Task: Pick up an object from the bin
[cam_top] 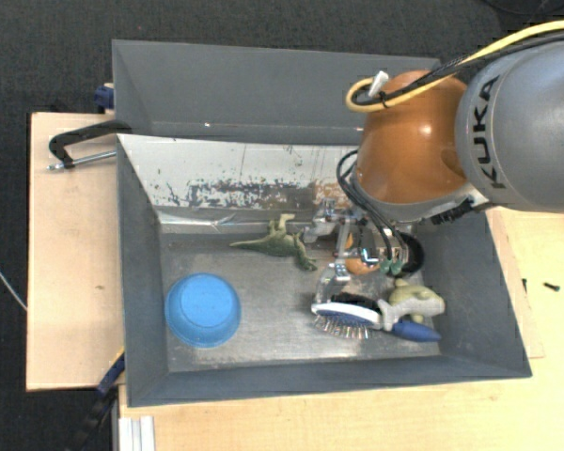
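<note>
Grey metal bin [139, 280], contents noted. My pincer [343, 252] is down inside the right half, low over the floor. I cannot tell whether it is open or closed, and nothing can be confirmed as gripped.

Directly by the pincer lies a small orange object [358, 264], partly hidden by my cables. Just below it on the near side is a hairbrush [344, 321] with a white rim, lying flat, its blue-tipped handle pointing right. A cream-coloured lump [417, 299] rests against the handle, near the right wall.

A green toy dinosaur [280, 241] lies left of the pincer, near the back wall. A blue cup [203, 310] sits well apart in the near left corner.
</note>
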Action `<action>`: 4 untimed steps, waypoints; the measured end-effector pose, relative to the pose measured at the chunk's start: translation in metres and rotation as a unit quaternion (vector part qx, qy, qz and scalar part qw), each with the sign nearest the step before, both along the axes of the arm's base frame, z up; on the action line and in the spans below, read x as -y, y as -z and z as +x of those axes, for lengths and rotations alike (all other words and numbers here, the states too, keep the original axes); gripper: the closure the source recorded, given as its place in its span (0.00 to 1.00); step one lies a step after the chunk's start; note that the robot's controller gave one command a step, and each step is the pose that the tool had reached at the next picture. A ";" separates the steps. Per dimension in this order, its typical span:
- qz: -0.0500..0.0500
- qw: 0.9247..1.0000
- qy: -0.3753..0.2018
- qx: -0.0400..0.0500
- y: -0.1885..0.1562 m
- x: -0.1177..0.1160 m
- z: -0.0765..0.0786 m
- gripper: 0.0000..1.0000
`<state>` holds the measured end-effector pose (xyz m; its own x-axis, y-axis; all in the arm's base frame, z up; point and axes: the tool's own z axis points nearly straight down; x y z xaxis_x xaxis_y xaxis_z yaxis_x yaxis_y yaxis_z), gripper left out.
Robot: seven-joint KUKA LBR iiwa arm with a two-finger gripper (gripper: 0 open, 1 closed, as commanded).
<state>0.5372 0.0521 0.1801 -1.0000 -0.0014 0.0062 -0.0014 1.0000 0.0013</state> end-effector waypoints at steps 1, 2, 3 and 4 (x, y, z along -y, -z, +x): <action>0.002 0.979 -0.204 0.001 0.094 0.071 -0.025 0.00; 0.001 0.979 -0.203 0.003 0.093 0.071 -0.023 1.00; -0.001 0.978 -0.208 0.009 -0.014 0.088 -0.020 1.00; -0.002 0.948 -0.319 0.006 -0.075 0.176 -0.013 1.00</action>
